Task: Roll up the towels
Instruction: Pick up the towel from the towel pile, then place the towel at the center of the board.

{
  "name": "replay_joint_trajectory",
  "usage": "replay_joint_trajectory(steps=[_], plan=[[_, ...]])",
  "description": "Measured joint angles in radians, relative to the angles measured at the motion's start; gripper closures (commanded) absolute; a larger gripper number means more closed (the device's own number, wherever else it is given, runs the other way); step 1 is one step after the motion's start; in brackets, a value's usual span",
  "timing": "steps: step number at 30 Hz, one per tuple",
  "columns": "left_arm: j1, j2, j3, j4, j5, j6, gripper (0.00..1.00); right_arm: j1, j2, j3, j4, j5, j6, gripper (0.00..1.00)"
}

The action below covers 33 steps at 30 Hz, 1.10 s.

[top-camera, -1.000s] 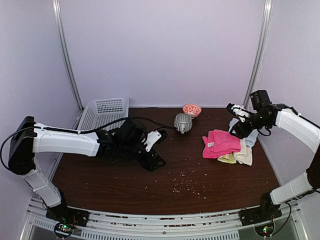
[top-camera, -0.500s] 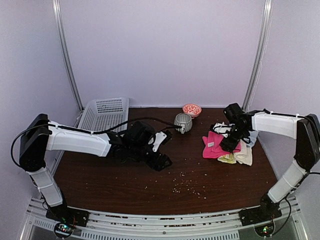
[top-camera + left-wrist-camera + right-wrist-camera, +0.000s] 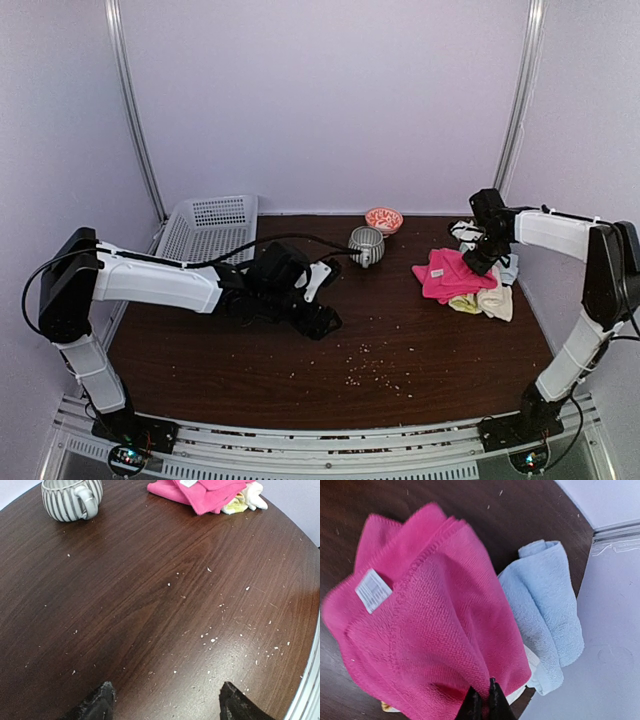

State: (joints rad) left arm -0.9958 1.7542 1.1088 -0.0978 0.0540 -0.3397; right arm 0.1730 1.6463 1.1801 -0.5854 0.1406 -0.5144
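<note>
I read the right gripper (image 3: 482, 696) as pressed together, its two dark fingertips pinching a fold of the pink towel (image 3: 435, 615) at that towel's near edge in the right wrist view. The cloth spreads away from the fingertips in several layers, with a white sewn label (image 3: 373, 591) showing on one layer. From the top view, this gripper (image 3: 478, 262) sits at the right rear corner of the pink towel (image 3: 448, 277), at the right side of the tabletop (image 3: 250, 370). The pink towel lies on top of the stack. A cream towel (image 3: 495, 303) and a yellow towel (image 3: 463, 304) protrude from under its near right edge. A pale blue towel (image 3: 545, 625) lies rolled just to the right of the stack, touching it. The left gripper (image 3: 165, 707) is spread, both dark fingertips apart above bare wood near the middle of the tabletop, well apart from the towels. Nothing lies between its fingertips. In the top view this gripper (image 3: 318, 302) points right towards the stack. Containers: a white perforated basket (image 3: 205, 228) stands at the far left corner. A striped grey mug (image 3: 71, 499) stands upright at the far centre, with its handle towards the left wrist camera. A small red-and-white bowl (image 3: 384, 219) stands just behind it. I cannot tell the contents of the mug or the bowl. Pale crumbs (image 3: 212, 639) are scattered over the near centre of the tabletop.
</note>
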Motion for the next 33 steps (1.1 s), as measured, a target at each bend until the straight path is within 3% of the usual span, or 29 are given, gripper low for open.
replay_joint_trajectory(steps=[7, 14, 17, 21, 26, 30, 33], plan=[[0.0, -0.018, 0.0, -0.006, -0.062, -0.011, 0.27, 0.005, -0.129, 0.141, -0.099, -0.212, 0.031, 1.0], [0.0, -0.164, -0.009, -0.043, -0.285, -0.081, 0.21, 0.114, -0.224, 0.302, -0.16, -0.428, 0.073, 1.0], [0.007, -0.234, -0.017, -0.077, -0.402, -0.14, 0.21, 0.232, -0.172, 0.37, -0.203, -0.534, 0.074, 1.0], [0.02, -0.309, -0.031, -0.151, -0.557, -0.212, 0.16, 0.369, 0.005, 0.626, -0.344, -0.728, 0.068, 1.0], [0.031, -0.486, -0.099, -0.217, -0.74, -0.291, 0.14, 0.397, -0.019, 0.846, -0.312, -0.974, 0.117, 1.0], [0.057, -0.595, -0.121, -0.229, -0.815, -0.31, 0.14, 0.35, -0.188, 0.821, -0.213, -1.093, 0.153, 1.0], [0.065, -0.621, -0.121, -0.233, -0.829, -0.295, 0.15, 0.221, -0.329, 0.631, -0.167, -1.18, 0.133, 1.0]])
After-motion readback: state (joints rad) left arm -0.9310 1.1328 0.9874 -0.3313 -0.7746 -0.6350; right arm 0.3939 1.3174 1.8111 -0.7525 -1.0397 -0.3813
